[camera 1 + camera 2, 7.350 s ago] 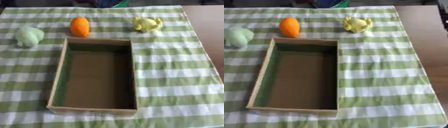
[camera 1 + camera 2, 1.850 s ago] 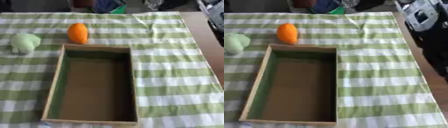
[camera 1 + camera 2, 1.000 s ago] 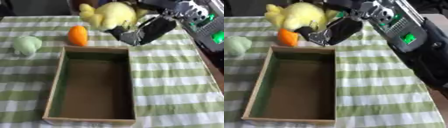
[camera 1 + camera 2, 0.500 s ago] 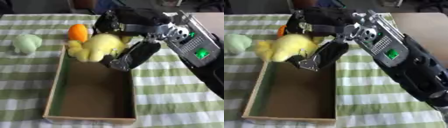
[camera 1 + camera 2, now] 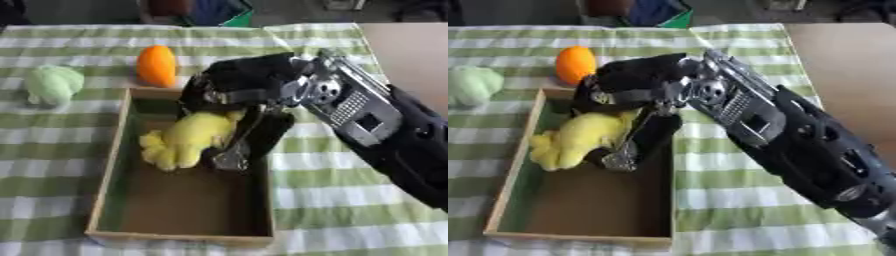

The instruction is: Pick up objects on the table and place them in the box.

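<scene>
A yellow plush toy [image 5: 188, 140] is held in the air above the upper half of the open cardboard box [image 5: 108, 172]. My right hand [image 5: 241, 87] reaches in over the box's far right corner. Its fingers [image 5: 255, 137] curl down along the toy's right side and still hold it. An orange fruit [image 5: 157, 65] stands just beyond the box's far wall. A pale green plush [image 5: 54, 84] sits on the cloth to the left of the box. My left hand shows in neither view.
A green and white striped cloth [image 5: 341, 200] covers the table. Bare brown tabletop [image 5: 411, 55] shows at the far right. My right forearm [image 5: 798, 145] crosses the cloth to the right of the box. Dark and coloured things stand beyond the table's far edge.
My right hand has brought the yellow toy from the far right of the table and is holding it over the box. The orange and the green plush have stayed put.
</scene>
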